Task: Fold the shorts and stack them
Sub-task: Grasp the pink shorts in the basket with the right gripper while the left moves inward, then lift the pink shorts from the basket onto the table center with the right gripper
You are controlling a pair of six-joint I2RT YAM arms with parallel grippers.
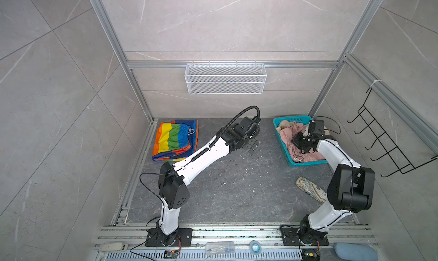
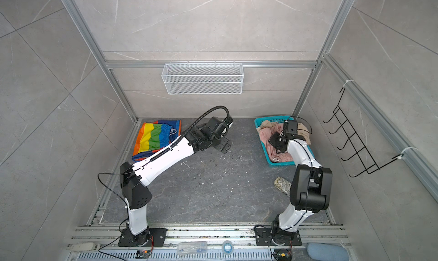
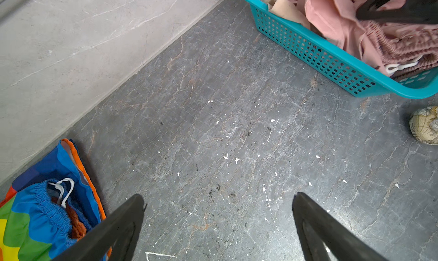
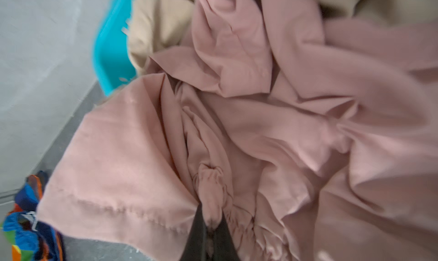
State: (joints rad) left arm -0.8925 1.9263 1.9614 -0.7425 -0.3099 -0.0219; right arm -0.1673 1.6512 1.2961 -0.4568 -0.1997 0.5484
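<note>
Your right gripper (image 4: 211, 216) pinches a fold of the pink shorts (image 4: 237, 129), which lie with the beige shorts (image 1: 285, 124) in the teal basket (image 1: 290, 119), right of centre in both top views. Your left gripper (image 3: 219, 197) has its jaws wide apart, and the rainbow shorts (image 1: 174, 140) lie left of centre.

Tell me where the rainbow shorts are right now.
In both top views the rainbow shorts lie on the floor at the far left, by the back wall, across from the teal basket on the right.
</note>
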